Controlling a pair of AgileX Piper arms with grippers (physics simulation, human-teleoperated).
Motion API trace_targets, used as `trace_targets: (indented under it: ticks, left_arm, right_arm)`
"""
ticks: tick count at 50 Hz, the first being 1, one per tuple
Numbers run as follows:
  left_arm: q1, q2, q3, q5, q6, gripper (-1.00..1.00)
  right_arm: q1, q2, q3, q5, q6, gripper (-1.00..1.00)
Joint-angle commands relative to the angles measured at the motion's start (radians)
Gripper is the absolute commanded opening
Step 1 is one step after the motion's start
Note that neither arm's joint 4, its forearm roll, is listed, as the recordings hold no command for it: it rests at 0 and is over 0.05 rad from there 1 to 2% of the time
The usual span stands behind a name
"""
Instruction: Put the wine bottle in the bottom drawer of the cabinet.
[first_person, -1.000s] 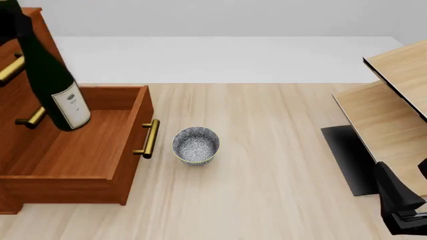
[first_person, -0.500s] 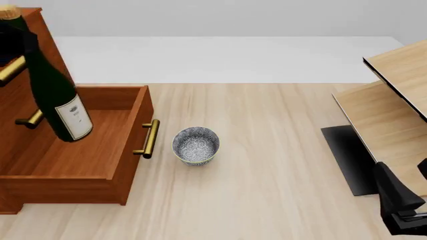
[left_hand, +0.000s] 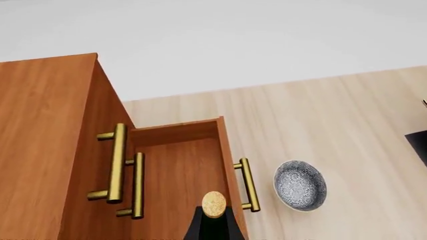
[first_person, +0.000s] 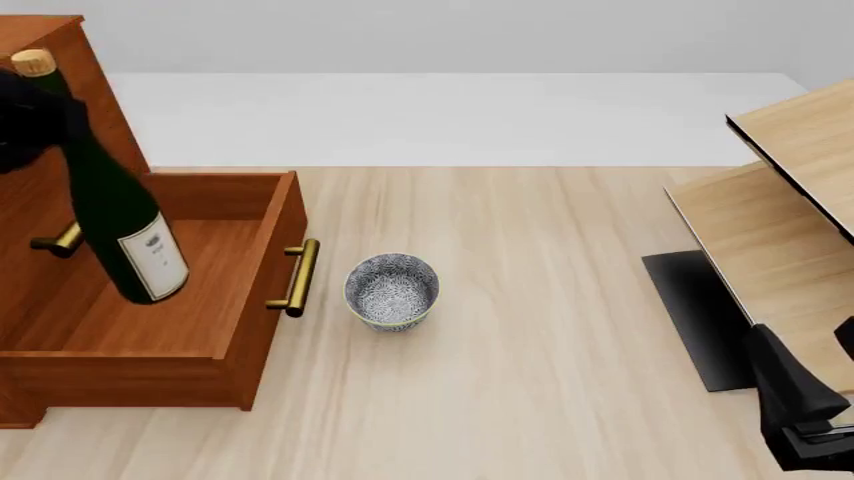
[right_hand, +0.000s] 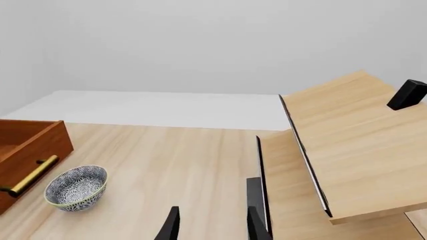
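Front view shows the wine bottle (first_person: 118, 215) tilted over the open bottom drawer (first_person: 147, 300), its neck gripped in the left claw (first_person: 30, 115), a dark blur mostly cut off at the frame edge. Far right, the right claw (right_hand: 210, 225) hangs with fingers apart above the counter (first_person: 534, 330).

On the bench (first_person: 561, 330), the cabinet (first_person: 80, 60) stands far left, its bottom drawer (first_person: 160, 300) pulled open with the wine bottle (first_person: 114, 200) tilted over it. A bowl (first_person: 391, 290) sits just right of the drawer; a shelf unit (first_person: 787, 220) stands far right.
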Motion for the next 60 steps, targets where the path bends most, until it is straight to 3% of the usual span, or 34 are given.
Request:
trace_targets:
  ticks: [1, 31, 60]
  left_arm:
    - [0.006, -0.009, 0.032, -0.025, 0.004, -1.0]
    - [0.012, -0.005, 0.137, -0.106, 0.01, -1.0]
    - [0.028, 0.049, 0.167, -0.178, -0.005, -1.0]
  right_arm:
    - [0.001, 0.0, 0.0, 0.001, -0.001, 1.0]
    - [0.005, 0.0, 0.0, 0.007, -0.002, 1.0]
    - [0.0, 0.0, 0.0, 0.011, 0.0, 1.0]
